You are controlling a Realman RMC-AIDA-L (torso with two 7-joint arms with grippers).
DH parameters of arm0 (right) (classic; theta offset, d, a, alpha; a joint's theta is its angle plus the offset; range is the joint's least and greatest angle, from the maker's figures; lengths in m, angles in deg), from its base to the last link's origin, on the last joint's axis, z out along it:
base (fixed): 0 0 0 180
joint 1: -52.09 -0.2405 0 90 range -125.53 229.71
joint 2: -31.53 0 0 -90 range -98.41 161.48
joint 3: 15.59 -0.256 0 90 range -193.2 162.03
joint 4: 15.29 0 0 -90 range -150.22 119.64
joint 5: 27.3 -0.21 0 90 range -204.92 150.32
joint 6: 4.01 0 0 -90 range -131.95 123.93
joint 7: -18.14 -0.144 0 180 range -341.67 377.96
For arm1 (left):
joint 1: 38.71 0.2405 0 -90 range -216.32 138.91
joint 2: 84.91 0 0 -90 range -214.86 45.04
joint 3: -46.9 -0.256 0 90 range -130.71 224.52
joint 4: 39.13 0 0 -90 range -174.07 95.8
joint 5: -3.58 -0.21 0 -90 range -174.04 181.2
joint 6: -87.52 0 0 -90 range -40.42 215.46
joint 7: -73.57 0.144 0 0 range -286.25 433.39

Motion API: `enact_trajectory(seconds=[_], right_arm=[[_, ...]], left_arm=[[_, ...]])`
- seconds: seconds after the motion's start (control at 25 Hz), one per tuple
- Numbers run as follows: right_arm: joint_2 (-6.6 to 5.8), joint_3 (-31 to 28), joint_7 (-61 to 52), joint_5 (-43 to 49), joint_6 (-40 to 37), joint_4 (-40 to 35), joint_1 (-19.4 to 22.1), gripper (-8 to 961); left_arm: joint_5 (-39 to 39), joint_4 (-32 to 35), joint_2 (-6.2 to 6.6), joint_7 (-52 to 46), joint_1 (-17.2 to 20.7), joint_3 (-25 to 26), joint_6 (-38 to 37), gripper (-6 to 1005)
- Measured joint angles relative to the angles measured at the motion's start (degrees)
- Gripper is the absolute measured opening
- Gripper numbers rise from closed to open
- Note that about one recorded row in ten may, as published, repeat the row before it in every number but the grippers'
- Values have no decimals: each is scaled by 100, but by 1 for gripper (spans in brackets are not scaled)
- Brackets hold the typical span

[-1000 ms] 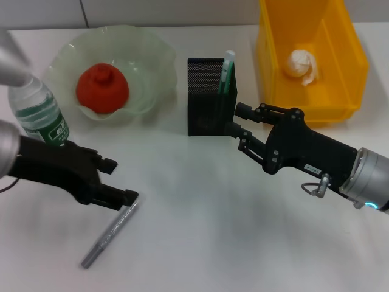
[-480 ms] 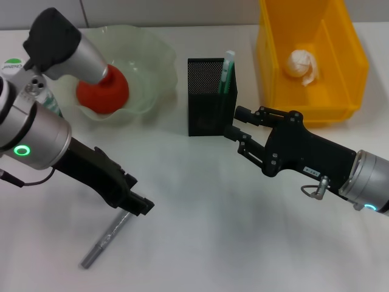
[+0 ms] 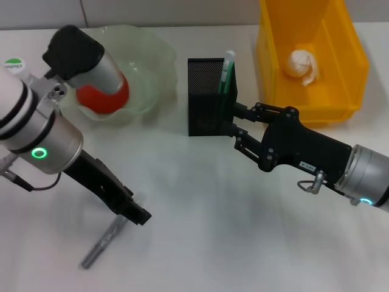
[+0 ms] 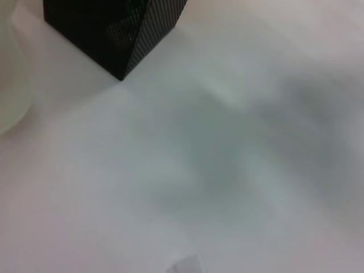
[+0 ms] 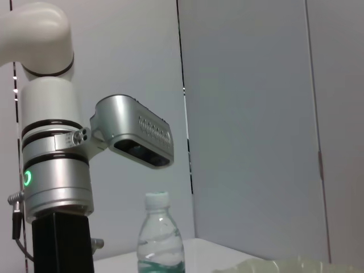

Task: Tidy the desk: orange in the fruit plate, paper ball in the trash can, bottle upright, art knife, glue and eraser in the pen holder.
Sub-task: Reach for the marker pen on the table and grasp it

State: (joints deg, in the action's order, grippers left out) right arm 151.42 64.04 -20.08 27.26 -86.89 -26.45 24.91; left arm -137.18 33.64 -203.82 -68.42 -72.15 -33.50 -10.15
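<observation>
The grey art knife (image 3: 104, 241) lies on the white desk at the front left. My left gripper (image 3: 137, 213) points down at its upper end and covers it. The orange (image 3: 104, 100) sits in the pale green fruit plate (image 3: 152, 67), partly behind my left arm. The bottle (image 5: 161, 239) stands upright at the far left; only its cap (image 3: 13, 62) shows in the head view. The green glue (image 3: 226, 72) stands in the black mesh pen holder (image 3: 205, 97). My right gripper (image 3: 236, 121) is closed on something beside the holder's right side. The paper ball (image 3: 302, 64) lies in the yellow trash can (image 3: 352, 67). The eraser is out of view.
The left wrist view shows bare desk, a corner of the pen holder (image 4: 114, 28) and a sliver of the plate's rim (image 4: 7, 85). The yellow bin stands right behind my right arm. My left arm's silver wrist camera hangs over the plate.
My left arm has swung in over the plate and turned its gripper downward, ending on the knife's upper end. My right gripper has edged slightly closer to the pen holder.
</observation>
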Motion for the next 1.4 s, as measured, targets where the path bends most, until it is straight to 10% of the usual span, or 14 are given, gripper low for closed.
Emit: enact_trajectory(seconds=[1.4], right_arm=[[0,-58,-33,-15,229,8,-89,348]], left_arm=[[-508,-773,0,85,-356,-361,633,485]])
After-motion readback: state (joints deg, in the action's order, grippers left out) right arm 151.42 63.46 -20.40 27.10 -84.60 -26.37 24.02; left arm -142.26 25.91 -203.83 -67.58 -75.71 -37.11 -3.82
